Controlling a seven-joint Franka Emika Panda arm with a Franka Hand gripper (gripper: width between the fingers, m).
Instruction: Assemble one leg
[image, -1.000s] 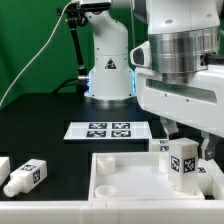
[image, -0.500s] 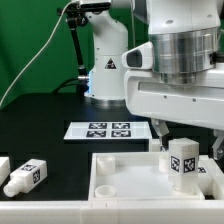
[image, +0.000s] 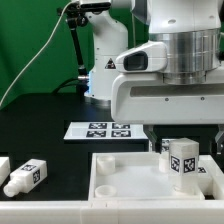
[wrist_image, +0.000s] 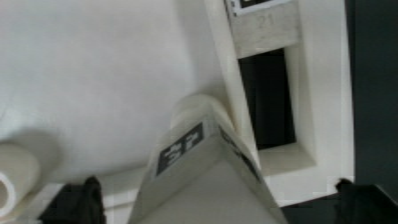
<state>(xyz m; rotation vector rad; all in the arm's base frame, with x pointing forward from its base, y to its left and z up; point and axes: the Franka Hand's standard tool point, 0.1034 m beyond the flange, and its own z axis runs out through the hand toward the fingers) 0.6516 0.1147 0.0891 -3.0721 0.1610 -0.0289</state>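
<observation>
One leg (image: 182, 160), a chunky white peg with black-and-white tags, stands upright at the exterior view's right corner of the white tray-like piece (image: 125, 172). My gripper (image: 188, 138) hangs just above it, open, with a finger on either side and nothing held. In the wrist view the leg (wrist_image: 205, 150) sits between my dark fingertips (wrist_image: 80, 200), with gaps on both sides; the gripper (wrist_image: 214, 205) is empty. A second leg (image: 25, 176) lies on its side on the black table at the exterior view's left.
The marker board (image: 105, 129) lies flat behind the tray. Another white part (image: 3, 165) shows at the far left edge. The arm's white base (image: 108, 70) stands at the back. A white wall runs along the front.
My gripper has turned in place. The upright leg has stayed in place in the tray.
</observation>
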